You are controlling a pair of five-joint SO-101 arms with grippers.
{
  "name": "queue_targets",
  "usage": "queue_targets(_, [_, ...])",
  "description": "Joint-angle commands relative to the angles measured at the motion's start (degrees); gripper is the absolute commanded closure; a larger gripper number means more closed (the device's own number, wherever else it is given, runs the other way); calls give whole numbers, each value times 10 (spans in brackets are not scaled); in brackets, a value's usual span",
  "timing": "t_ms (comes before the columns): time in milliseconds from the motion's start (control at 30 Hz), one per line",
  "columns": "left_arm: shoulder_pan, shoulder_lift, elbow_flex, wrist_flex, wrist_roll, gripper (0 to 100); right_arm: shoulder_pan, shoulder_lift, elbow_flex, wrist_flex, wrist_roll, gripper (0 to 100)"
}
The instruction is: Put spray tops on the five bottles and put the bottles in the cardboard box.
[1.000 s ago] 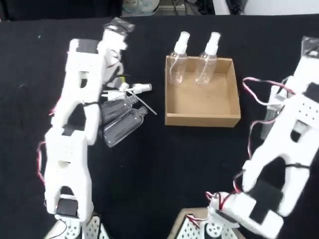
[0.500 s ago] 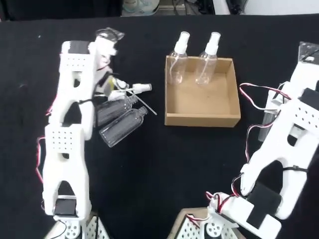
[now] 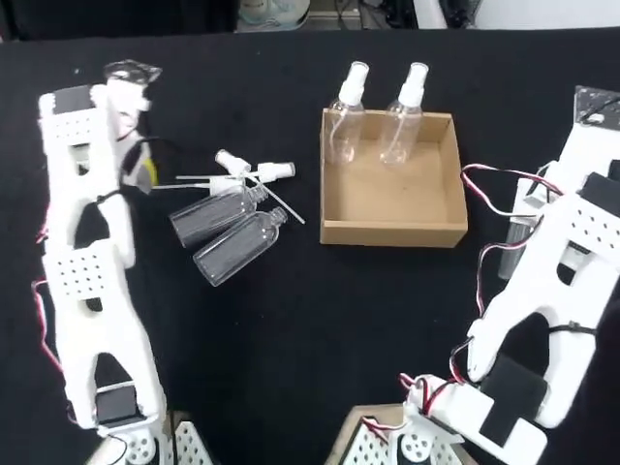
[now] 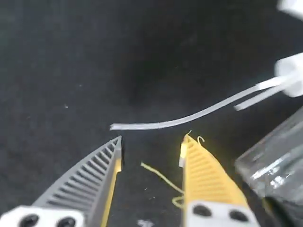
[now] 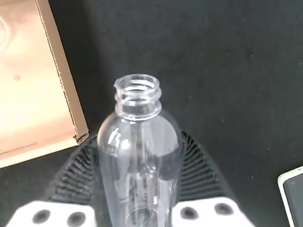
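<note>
Two capped bottles (image 3: 347, 116) (image 3: 405, 114) stand at the far side of the cardboard box (image 3: 392, 232). Two uncapped bottles (image 3: 208, 215) (image 3: 239, 245) lie left of the box, with three loose spray tops (image 3: 276, 171) beside their necks. My left gripper (image 3: 145, 167) (image 4: 151, 142) is open just left of them. A spray top's thin dip tube (image 4: 189, 116) lies across the cloth just past its fingertips, and its white head (image 4: 291, 75) is off to one side. My right gripper (image 5: 142, 146) is shut on an upright uncapped bottle (image 5: 137, 101) (image 3: 511, 237) right of the box.
The table is covered in black cloth. A corner of the box (image 5: 61, 104) is close to the held bottle. A white flat object (image 5: 293, 189) lies on the cloth near the right gripper. Open cloth lies in front of the box.
The left arm has swung left, off the pile of bottles and spray tops, uncovering them. The right arm with its bottle has shifted slightly.
</note>
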Motion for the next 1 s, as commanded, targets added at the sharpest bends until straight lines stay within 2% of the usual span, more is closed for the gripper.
queue_targets(0, [-7, 12, -28, -6, -88, 802, -22, -32, -2, -12, -2, 988])
queue_targets(100, [-6, 33, -32, -17, -136, 802, -21, -32, -1, -12, -2, 988])
queue_targets(200, [-7, 40, -32, -40, -143, 802, -18, -32, -1, -12, -1, 988])
queue_targets(300, [-7, 31, -32, -33, -154, 800, -18, -32, -2, -12, 0, 988])
queue_targets(433, [-7, 3, -44, -15, -206, 801, -21, -32, -2, -12, -1, 988])
queue_targets(733, [-6, 4, -135, -11, -205, 801, -19, -32, -2, -12, 0, 988])
queue_targets(967, [7, 8, -145, -21, -149, 801, -21, -32, -2, -12, -2, 988])
